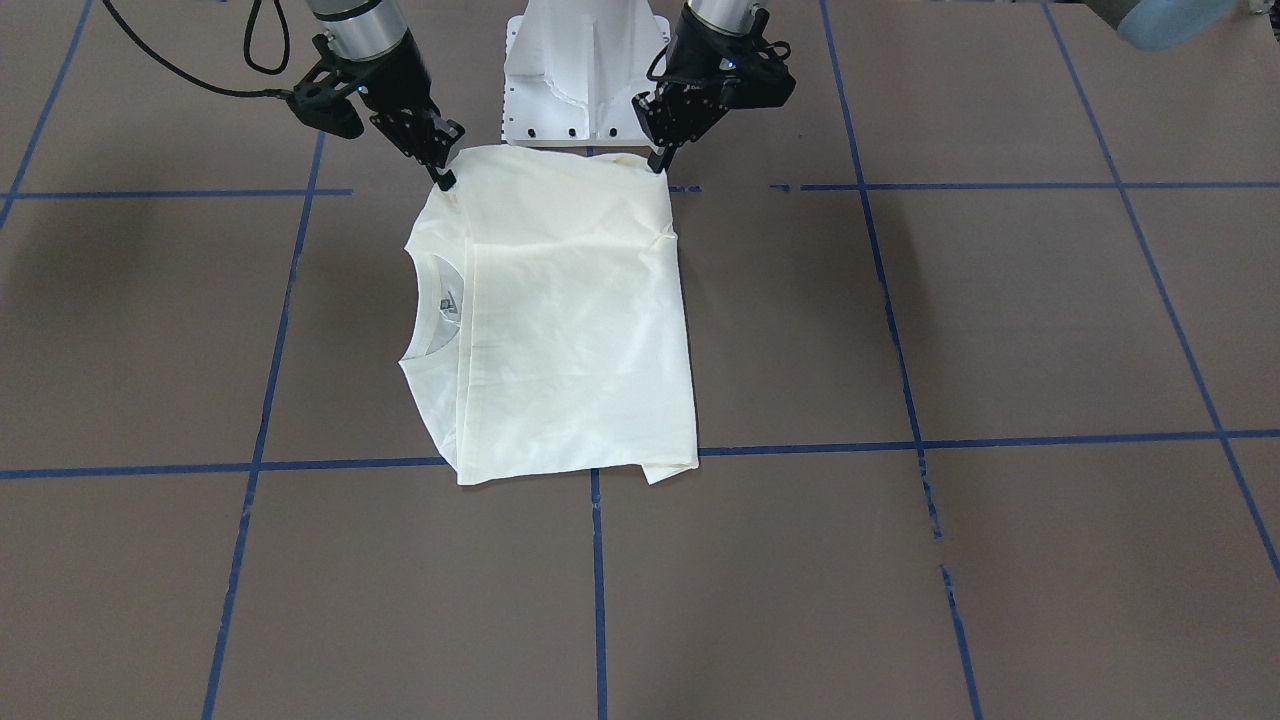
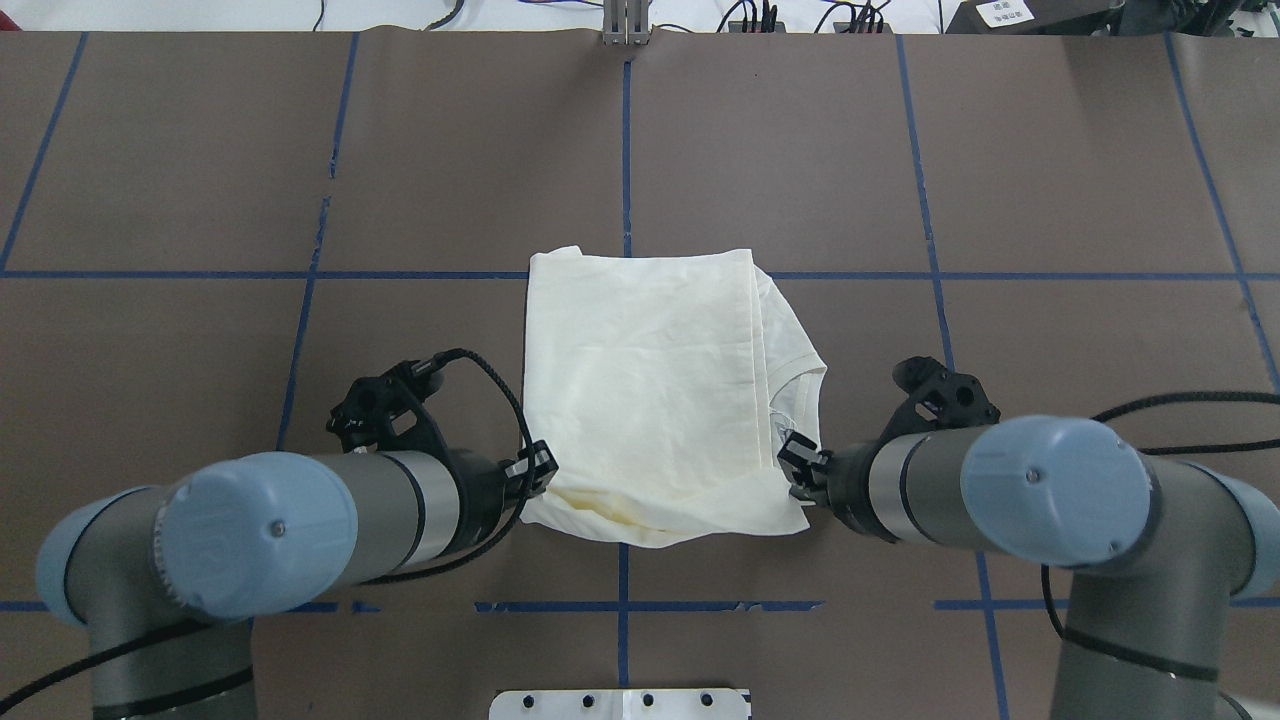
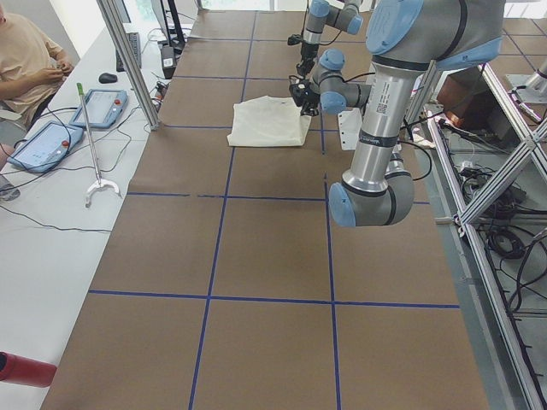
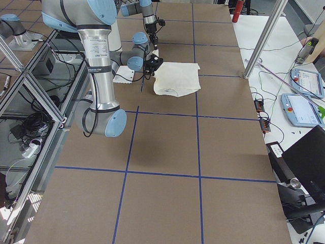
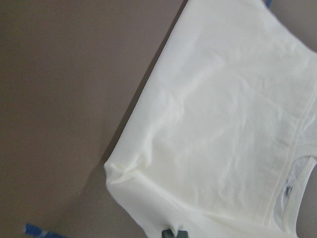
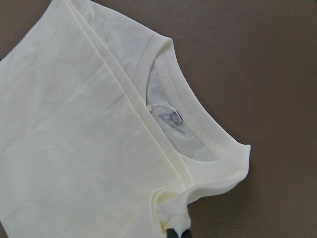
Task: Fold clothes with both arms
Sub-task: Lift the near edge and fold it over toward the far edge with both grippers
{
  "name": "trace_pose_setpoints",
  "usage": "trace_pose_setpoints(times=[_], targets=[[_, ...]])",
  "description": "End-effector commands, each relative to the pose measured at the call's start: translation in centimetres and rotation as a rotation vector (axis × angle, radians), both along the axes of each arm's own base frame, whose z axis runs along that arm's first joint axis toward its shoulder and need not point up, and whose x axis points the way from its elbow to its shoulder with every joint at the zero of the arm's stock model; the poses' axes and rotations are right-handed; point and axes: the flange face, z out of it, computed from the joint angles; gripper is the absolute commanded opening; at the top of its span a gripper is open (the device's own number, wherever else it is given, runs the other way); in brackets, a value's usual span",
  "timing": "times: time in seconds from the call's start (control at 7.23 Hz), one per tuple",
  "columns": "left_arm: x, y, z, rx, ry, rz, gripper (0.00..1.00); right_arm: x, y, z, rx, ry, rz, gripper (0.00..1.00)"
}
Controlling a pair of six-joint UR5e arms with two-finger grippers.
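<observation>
Now each end effector, left (image 1: 658,165) and right (image 1: 446,180), pinches the folded T-shirt's (image 1: 570,320) near corners.

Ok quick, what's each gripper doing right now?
Left gripper: closed on the T-shirt, at its near corner.
Right gripper: closed on the T-shirt's near corner by the neck.

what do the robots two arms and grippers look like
Both the left arm and right arm are silver-grey metal tubes with rounded light-blue joint caps. Black braided cables loop beside each wrist. The left gripper and right gripper are black, skeletal two-finger units with narrow tips.
</observation>
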Motion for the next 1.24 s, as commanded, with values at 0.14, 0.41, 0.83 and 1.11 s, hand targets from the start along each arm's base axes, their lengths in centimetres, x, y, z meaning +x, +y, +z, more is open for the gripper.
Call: trace_pose_setpoints(times=[0.14, 0.41, 0.83, 1.11], targets=[[1.7, -9.6, 0.6, 0.093, -0.115, -0.078, 0.00, -0.8, -12.3, 0.4, 0.007, 0.053, 0.047, 0.00], [3.7, -13.6, 2.2, 0.123, -0.119, -0.103, 0.00, -2.9, -16.2, 0.5, -0.002, 0.091, 0.062, 0.00], [5.6, -19.5, 3.7, 0.168, -0.142, -0.139, 0.00, -5.5, -21.1, 1.8, -0.018, 0.156, 0.065, 0.00], [6.5, -22.2, 5.7, 0.180, -0.165, -0.153, 0.00, -5.9, -25.3, 1.9, -0.023, 0.182, 0.031, 0.00]])
